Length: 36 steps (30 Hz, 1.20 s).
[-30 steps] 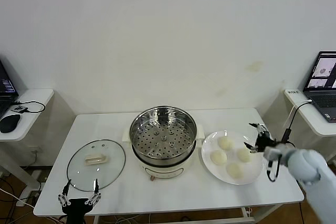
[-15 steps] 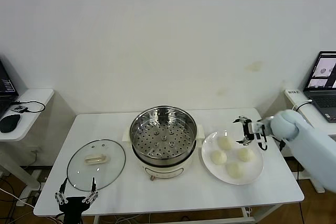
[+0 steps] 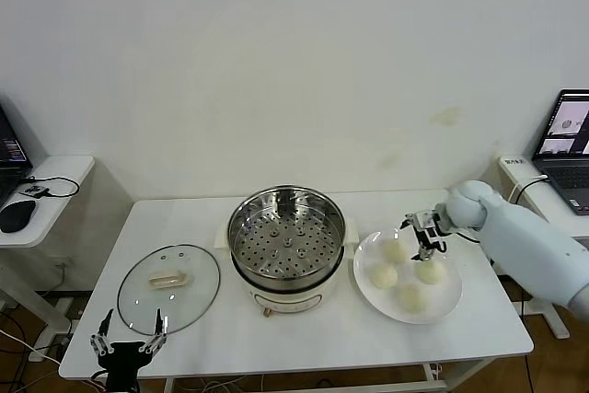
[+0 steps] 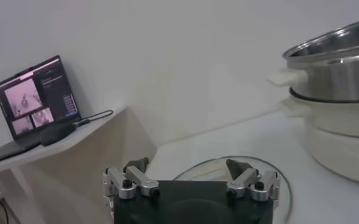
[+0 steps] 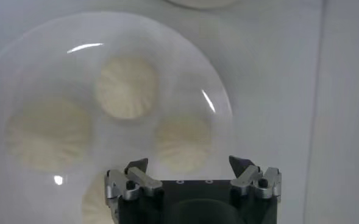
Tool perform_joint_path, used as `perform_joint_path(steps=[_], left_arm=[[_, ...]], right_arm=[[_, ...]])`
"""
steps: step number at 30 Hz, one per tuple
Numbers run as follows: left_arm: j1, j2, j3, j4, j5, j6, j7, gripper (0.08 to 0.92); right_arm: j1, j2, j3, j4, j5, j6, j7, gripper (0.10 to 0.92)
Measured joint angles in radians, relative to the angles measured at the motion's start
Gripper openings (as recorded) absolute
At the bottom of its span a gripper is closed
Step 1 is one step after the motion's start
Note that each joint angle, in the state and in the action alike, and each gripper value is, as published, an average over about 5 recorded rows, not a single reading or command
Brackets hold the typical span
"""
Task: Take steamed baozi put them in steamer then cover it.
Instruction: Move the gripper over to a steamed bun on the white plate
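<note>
Baozi, four of them (image 3: pixel 383 275), lie on the white plate (image 3: pixel 446 306) directly under our right claw (image 3: pixel 422 238), which hovers over the plate's far side with fingers spread wide, holding nothing. Largest first: we note the table (image 3: pixel 304 342), then the steamer (image 3: pixel 286 236), uncovered and empty, standing just beside the plate on the side away from our right arm. The glass lid (image 3: pixel 169 288) lies flat just ahead of our left claw (image 3: pixel 127 344), parked at the table's near edge, fingers likewise spread. From the right wrist, one bun (image 5: pixel 125 87) sits beyond the fingertips, another (image 5: pixel 184 144) between them.
</note>
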Motion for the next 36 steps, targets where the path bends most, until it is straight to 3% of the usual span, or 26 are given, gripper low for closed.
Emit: perform_joint_path(steps=[22, 30, 36], left_arm=[[0.001, -0.003, -0.012, 0.009, 0.006, -0.006, -0.001, 0.823], [-0.002, -0.004, -0.012, 0.014, 0.012, -0.01, -0.002, 0.823], [0.0, -0.005, -0.012, 0.013, 0.014, -0.012, -0.003, 0.823]], right_arm=[[0.004, 0.125, -0.025, -0.154, -0.062, 0.017, 0.014, 0.748], [0.0, 0.138, -0.018, -0.167, -0.076, 0.017, 0.018, 0.673], [0.013, 0.124, -0.031, -0.149, -0.064, 0.011, 0.013, 0.662]])
